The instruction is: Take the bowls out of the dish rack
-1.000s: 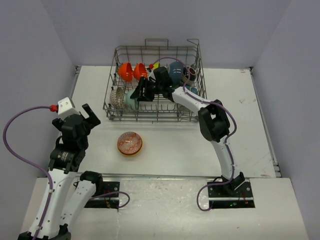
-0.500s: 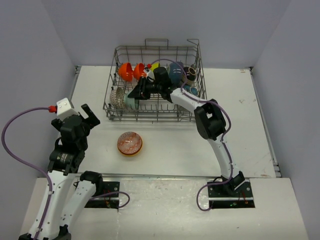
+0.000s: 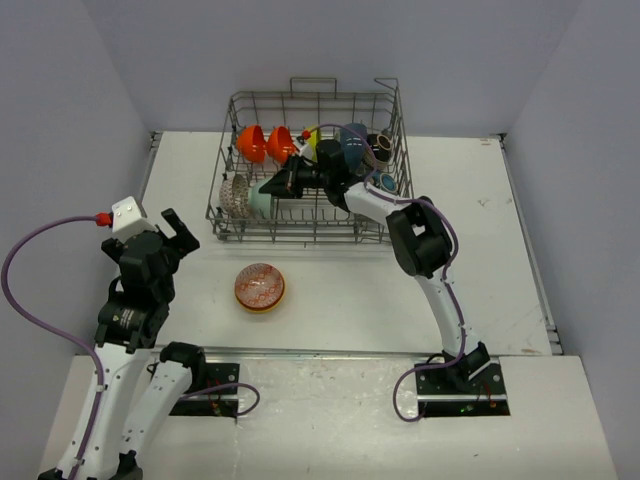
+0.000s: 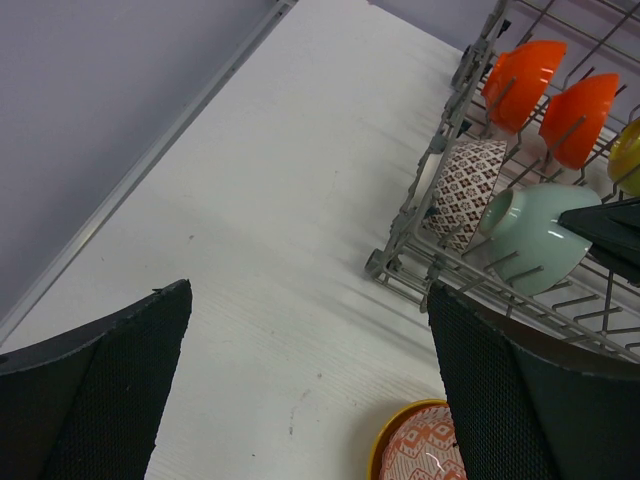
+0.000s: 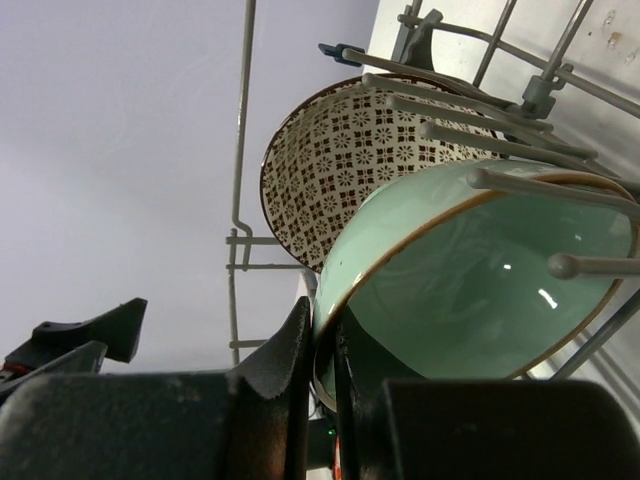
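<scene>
Right gripper (image 5: 322, 330): reached deep into the dish rack (image 3: 312, 97) from the right; its two fingers stood together on the rim of the mint bowl (image 5: 470, 290), one outside the wall and one inside, so it was clamped on that bowl.
Mint bowl: on edge between the tines (image 5: 520, 180) at the left front of the rack, touching or just beside the cream patterned bowl (image 5: 340, 170); not lifted yet.
What had just changed: a second before, the jaws stood apart short of the bowl; the arm then slid leftward and the jaws closed over the rim; the bowl itself had not shifted.
Meaning for the task: the grasp looked made; the bowl still needed a lift up and clear of the tines; a thin rim pinch could let the bowl swing or catch on a wire.
Left gripper (image 3: 178, 232): fingers wide apart, holding nothing, hovering over the table (image 3: 350, 290) left of the rack; unchanged over the second.
Zigzag bowl (image 3: 260, 288): already out, upright on the table in front of the rack.
Still racked: two orange bowls (image 3: 262, 142) in the back row, the blue bowl (image 3: 352, 140) and others further right; most of the unloading remained.
</scene>
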Available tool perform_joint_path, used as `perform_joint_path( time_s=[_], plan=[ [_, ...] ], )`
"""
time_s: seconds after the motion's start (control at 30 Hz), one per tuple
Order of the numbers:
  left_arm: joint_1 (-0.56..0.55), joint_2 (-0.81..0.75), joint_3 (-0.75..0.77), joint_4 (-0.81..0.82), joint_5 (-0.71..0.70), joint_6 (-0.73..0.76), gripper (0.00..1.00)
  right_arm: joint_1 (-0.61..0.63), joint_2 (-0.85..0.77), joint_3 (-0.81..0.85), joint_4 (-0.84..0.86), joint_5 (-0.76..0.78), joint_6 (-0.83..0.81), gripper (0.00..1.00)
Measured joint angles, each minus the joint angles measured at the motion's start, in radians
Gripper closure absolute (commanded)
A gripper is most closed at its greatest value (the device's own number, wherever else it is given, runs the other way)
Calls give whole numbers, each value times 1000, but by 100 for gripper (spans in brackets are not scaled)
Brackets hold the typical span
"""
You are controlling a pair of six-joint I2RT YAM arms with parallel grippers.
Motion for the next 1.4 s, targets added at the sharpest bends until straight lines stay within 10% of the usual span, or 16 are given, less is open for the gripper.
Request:
perform_joint_path(
  time_s=[0.97,1.4],
  plan=[
    [0,-13,0,0,-1,5,0,-2,-180,-49,93,-73,86,100],
    [0,-50,0,-9,-65,-7,0,166,-504,44,-626,250,-608,100]
  ],
)
